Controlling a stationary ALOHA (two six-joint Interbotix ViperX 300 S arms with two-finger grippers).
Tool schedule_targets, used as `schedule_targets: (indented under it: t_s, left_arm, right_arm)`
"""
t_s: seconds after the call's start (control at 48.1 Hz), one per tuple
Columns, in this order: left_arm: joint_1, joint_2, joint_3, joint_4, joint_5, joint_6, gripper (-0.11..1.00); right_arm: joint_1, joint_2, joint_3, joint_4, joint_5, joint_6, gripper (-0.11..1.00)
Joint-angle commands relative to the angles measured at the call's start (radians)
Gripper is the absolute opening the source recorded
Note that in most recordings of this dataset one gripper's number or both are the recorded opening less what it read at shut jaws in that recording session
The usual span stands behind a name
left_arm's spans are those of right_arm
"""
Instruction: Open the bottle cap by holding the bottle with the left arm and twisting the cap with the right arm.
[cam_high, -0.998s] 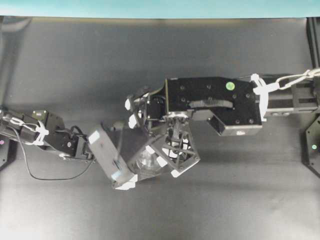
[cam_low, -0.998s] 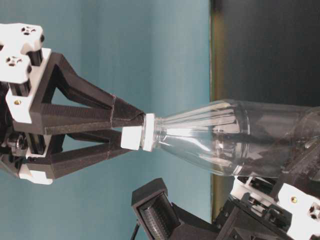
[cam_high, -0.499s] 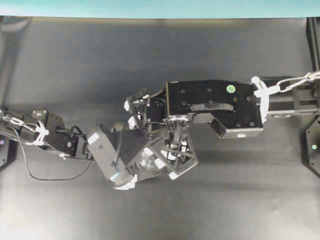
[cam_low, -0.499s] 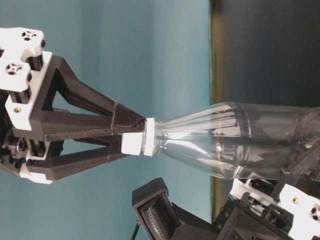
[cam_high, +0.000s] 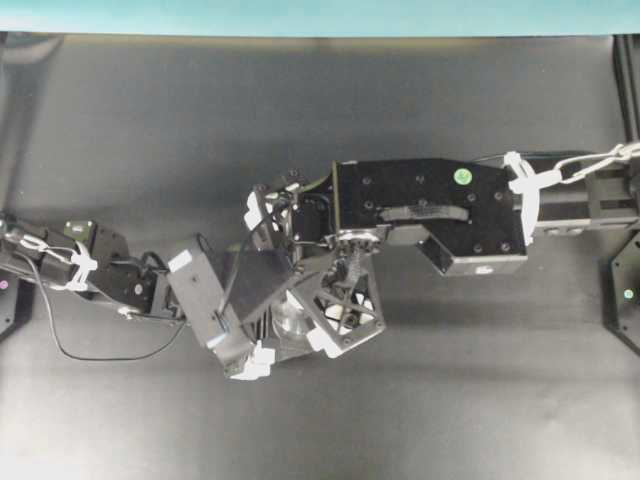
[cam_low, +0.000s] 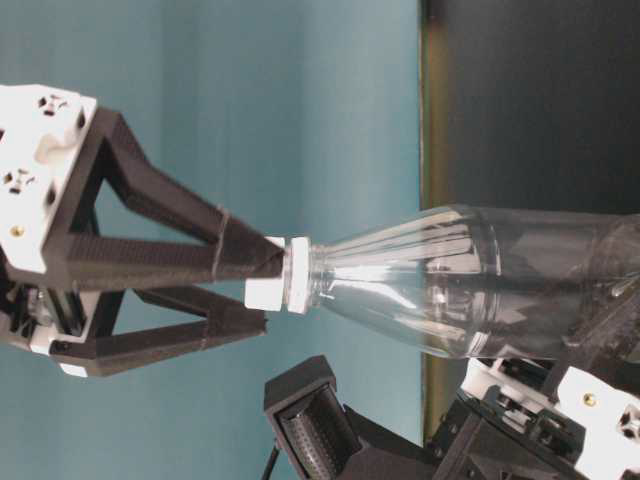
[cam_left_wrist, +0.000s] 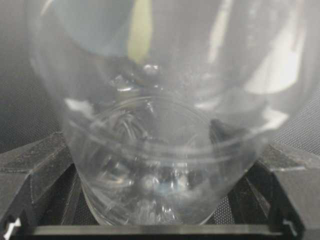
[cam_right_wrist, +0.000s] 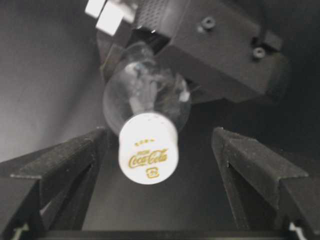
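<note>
Right wrist view: bottle cap sits between spread right fingers; left fingers clasp the bottle.

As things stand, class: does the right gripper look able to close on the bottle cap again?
Probably yes. The right gripper stands open with a finger on each side of the bottle cap, and nothing else lies between them. The left gripper holds the bottle by its body, leaving the cap end free.
</note>
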Motion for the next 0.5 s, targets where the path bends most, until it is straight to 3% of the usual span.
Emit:
schedule_targets:
  t_s: [0.0,0.083,0.208,0.395,0.416,0.478]
  left_arm:
    - [-0.006,-0.006,-0.008,0.003,-0.003,0.000,0.89]
    - [-0.008,-0.008,-0.006,0.003,-0.003,0.000,0.89]
    - [-0.006,-0.008,-0.006,0.003,-0.003,0.000,0.89]
    - [-0.008,-0.008,-0.009,0.003,-0.002,-0.003,0.89]
    - [-0.006,-0.008,-0.009,0.003,-0.002,-0.003,0.89]
    - [-0.008,-0.008,-0.009,0.003,0.005,-0.003,0.89]
  right_arm:
    - [0.015,-0.031,-0.026,-0.008,-0.006,0.063,0.80]
    - [0.015,-0.049,-0.052,-0.009,0.003,0.175,0.80]
    - [0.017,-0.064,-0.104,-0.002,0.032,0.399,0.80]
    - [0.017,-0.028,-0.201,0.014,0.098,0.890,0.80]
    - [0.015,-0.018,-0.209,0.014,0.114,0.968,0.80]
    - [0.014,-0.006,-0.221,0.015,0.150,1.095,0.79]
